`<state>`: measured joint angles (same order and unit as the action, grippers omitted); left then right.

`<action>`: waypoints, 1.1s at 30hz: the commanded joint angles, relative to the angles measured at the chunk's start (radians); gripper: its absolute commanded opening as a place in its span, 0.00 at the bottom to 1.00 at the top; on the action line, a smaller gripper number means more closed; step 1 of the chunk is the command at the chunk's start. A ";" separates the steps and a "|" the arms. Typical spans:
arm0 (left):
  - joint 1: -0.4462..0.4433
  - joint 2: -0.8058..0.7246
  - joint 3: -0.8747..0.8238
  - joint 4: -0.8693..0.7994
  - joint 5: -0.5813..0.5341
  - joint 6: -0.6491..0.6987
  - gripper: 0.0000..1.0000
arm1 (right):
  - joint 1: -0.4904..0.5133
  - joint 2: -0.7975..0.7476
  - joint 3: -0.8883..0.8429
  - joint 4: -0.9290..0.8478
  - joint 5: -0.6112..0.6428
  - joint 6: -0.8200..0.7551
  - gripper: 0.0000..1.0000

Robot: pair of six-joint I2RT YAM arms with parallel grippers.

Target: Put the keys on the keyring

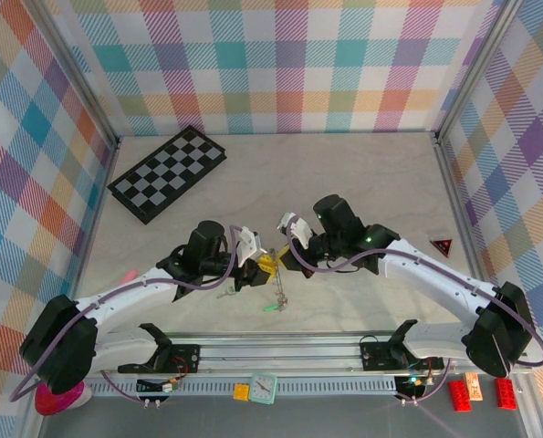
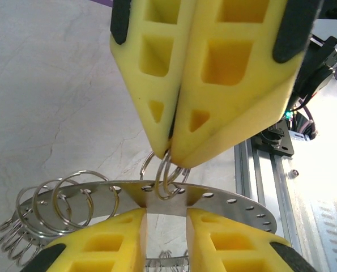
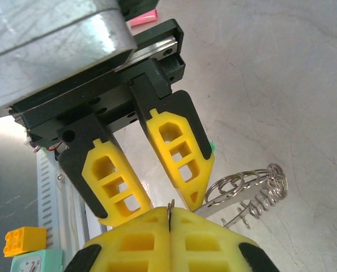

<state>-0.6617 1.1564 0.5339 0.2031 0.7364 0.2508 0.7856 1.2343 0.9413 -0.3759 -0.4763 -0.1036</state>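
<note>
Two pairs of yellow fingers face each other in the left wrist view. The left gripper [image 2: 165, 215] sits at the bottom edge, its pads parted around the flat, perforated band of the keyring [image 2: 230, 199]. The right gripper [image 2: 174, 148] comes in from above, fingers pressed together and pinching small wire loops threaded through that band. More loops [image 2: 72, 198] bunch at the band's left end, over the pale marbled table [image 2: 55, 102].

Right wrist view: the right gripper [image 3: 170, 211] is closed at the bottom edge, with a thin wire edge showing at the seam. Opposite it the left gripper [image 3: 169, 199] stands narrowly parted around the band. The keyring [image 3: 247, 192] runs off to the right with its coil of loops (contact with the table cannot be judged). A yellow brick [image 3: 22, 241] lies at lower left.

Top external view: both grippers meet tip to tip near the table's front centre. The keys [image 1: 272, 306], mint-green tag visible, are just below that meeting point; whether they hang or lie flat cannot be told. A chessboard [image 1: 168, 172] lies far left.
</note>
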 commanded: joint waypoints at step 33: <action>0.010 -0.034 0.020 0.056 0.119 -0.004 0.12 | 0.070 0.039 0.036 -0.032 0.029 -0.094 0.00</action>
<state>-0.6575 1.1366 0.5282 0.2092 0.7933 0.2474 0.8448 1.2583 0.9428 -0.4171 -0.4286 -0.1738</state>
